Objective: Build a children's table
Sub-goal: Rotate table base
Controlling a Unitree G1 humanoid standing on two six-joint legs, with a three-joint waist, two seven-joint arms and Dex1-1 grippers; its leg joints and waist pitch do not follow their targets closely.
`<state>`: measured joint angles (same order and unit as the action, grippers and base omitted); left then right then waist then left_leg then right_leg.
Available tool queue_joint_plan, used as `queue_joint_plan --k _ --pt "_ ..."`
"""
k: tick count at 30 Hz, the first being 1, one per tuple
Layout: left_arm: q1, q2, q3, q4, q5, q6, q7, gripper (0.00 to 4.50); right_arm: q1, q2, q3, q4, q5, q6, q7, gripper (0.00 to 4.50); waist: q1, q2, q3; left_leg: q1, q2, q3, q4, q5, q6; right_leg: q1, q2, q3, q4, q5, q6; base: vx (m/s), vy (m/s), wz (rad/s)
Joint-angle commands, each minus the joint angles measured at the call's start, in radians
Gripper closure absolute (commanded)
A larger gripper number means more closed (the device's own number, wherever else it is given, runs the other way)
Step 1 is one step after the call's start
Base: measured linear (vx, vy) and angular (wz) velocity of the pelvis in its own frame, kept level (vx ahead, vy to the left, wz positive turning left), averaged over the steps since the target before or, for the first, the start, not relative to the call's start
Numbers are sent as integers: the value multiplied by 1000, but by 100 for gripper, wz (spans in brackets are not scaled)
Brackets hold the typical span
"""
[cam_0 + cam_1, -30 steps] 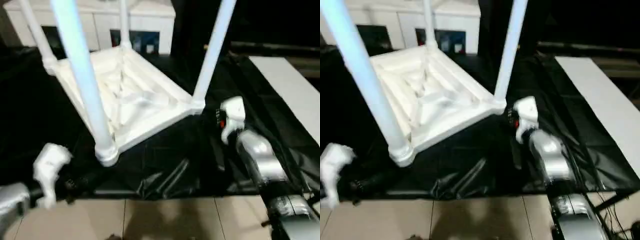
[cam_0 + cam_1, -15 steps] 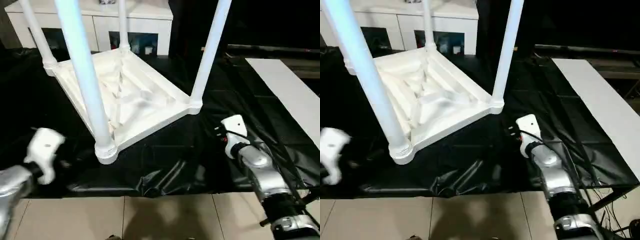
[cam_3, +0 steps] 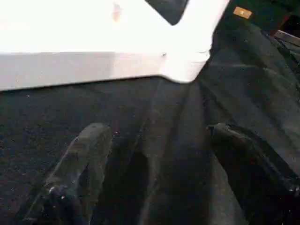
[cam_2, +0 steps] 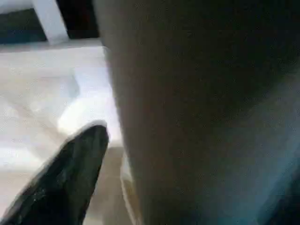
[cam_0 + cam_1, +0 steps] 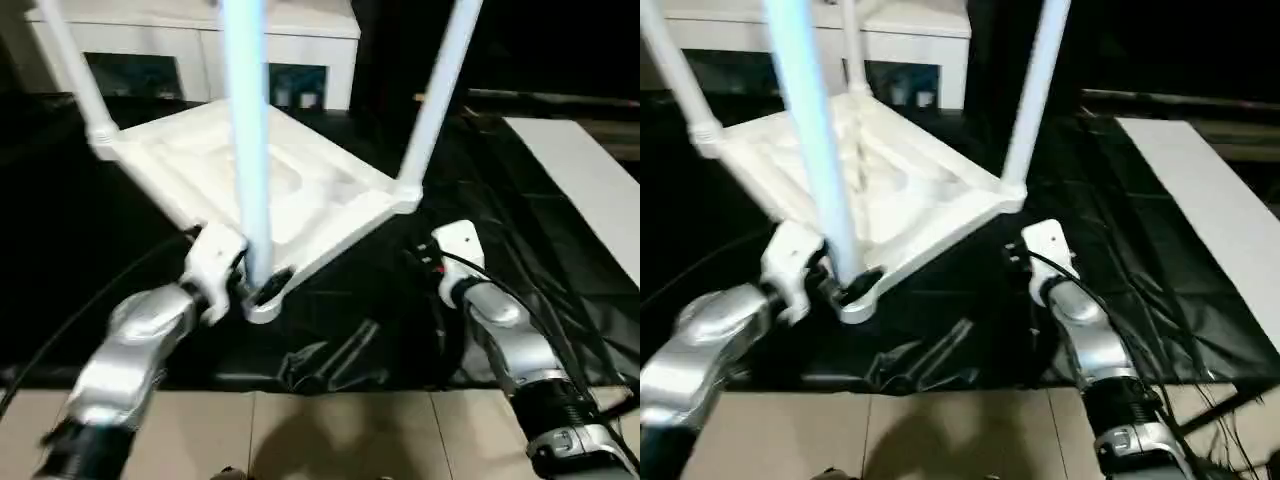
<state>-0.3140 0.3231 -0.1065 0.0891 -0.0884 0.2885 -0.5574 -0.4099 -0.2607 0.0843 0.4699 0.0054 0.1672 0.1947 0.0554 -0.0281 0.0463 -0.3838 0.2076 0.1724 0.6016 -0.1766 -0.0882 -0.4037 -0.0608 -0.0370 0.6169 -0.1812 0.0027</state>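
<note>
**Left claw spread at the near leg of the upturned table**

Spread around the foot of the nearest long white tapered tube leg (image 5: 247, 150), the left gripper (image 5: 250, 285) has one black finger (image 4: 70, 173) on each side of the tube, where it enters the round corner socket (image 5: 262, 305); whether the fingers press on the leg cannot be told. That leg belongs to the white plastic rectangular tabletop (image 5: 290, 195), which lies ribbed underside up on the black-draped work table (image 5: 80, 230), with its other legs standing at the far left (image 5: 75, 65) and right (image 5: 440, 90) corners. Right of the tabletop, the right gripper (image 3: 159, 154) hangs over the black cloth with its fingers (image 3: 89, 154) parted and nothing between them, near the right corner but apart from it. Behind stands a white cabinet (image 5: 290, 25).
</note>
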Motion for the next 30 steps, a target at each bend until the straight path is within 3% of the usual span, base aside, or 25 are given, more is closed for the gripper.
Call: queue_joint_plan --k 1,3,4,5,6,8,10,14,15,16,18,19,21,22,24,25,30 --pt "-63 -37 -43 90 36 -23 28 9 16 -9 -17 -43 -3 25 -2 74 -2 23 -63 17 7 0 -72 -223 -25 42 -49 35 -72 -166 -140 0 0 0" --pt "-100 -60 -68 138 56 -39 44 9 25 -12 -23 -58 -1 32 -5 74 1 18 -65 22 8 0 -70 -229 -22 42 -48 34 -73 -163 -144 0 0 0" --pt "-128 -83 -84 175 67 -51 57 9 33 -14 -27 -71 0 37 -8 74 1 18 -64 16 8 -1 -72 -221 -19 45 -49 33 -74 -158 -149 0 0 0" --pt "-193 -150 -100 263 79 -89 95 9 53 -18 -35 -97 2 47 -9 74 1 30 -62 18 8 0 -71 -227 -20 42 -48 34 -76 -162 -150 0 0 0" --pt "-216 -174 -103 297 84 -106 108 9 59 -18 -37 -107 1 51 -9 74 9 24 -65 30 9 4 -67 -245 -12 37 -49 36 -84 -165 -155 0 0 0" --pt "-254 -230 -103 345 77 -142 120 9 68 -18 -37 -118 -1 57 -11 74 5 24 -64 16 7 0 -72 -231 -9 50 -49 34 -79 -161 -161 0 0 0" --pt "-283 -299 -112 384 65 -195 109 9 68 -14 -35 -122 -2 61 -11 74 5 23 -66 13 7 -2 -69 -217 3 52 -54 32 -82 -169 -159 0 0 0" --pt "-284 -359 -106 366 26 -230 111 9 42 1 -29 -91 6 38 2 74 0 18 -67 7 6 -1 -65 -200 22 57 -57 31 -82 -168 -172 0 0 0" --pt "-284 -362 -105 366 30 -240 125 9 37 3 -27 -85 6 35 5 74 -3 11 -70 5 7 0 -64 -187 33 58 -56 31 -81 -152 -179 0 0 0" --pt "-287 -363 -102 377 33 -259 126 9 36 2 -26 -86 2 35 5 74 -1 16 -69 6 8 0 -63 -173 43 56 -56 30 -80 -138 -187 0 0 0" --pt "-285 -349 -96 377 29 -276 105 9 30 2 -29 -86 0 40 5 74 -2 18 -68 8 9 0 -63 -169 51 55 -55 30 -79 -134 -192 0 0 0" --pt "-270 -323 -103 351 18 -268 58 9 25 1 -32 -84 1 40 5 74 -2 9 -68 8 9 1 -63 -169 54 55 -55 29 -80 -138 -191 0 0 0" --pt "-252 -290 -114 323 12 -259 -4 9 22 0 -34 -84 2 39 6 74 -2 18 -67 9 12 0 -66 -166 51 53 -55 30 -76 -144 -196 0 0 0" --pt "-217 -234 -140 269 11 -238 -87 9 21 -2 -36 -88 5 39 13 74 -1 22 -68 12 14 -2 -67 -173 45 51 -58 29 -73 -149 -194 0 0 0" --pt "-169 -150 -175 188 1 -174 -196 9 22 -7 -35 -90 4 35 20 74 -5 20 -64 14 16 1 -69 -187 39 47 -55 31 -75 -157 -198 0 0 0" --pt "-150 -115 -188 158 0 -152 -236 9 24 -8 -35 -90 3 33 22 74 -4 27 -67 16 18 -1 -71 -181 31 48 -57 32 -68 -140 -201 0 0 0" --pt "-115 20 -217 71 -35 -83 -391 9 33 -32 -35 -86 10 4 70 74 3 33 -62 26 16 5 -72 -213 9 38 -52 34 -70 -153 -200 0 0 0"
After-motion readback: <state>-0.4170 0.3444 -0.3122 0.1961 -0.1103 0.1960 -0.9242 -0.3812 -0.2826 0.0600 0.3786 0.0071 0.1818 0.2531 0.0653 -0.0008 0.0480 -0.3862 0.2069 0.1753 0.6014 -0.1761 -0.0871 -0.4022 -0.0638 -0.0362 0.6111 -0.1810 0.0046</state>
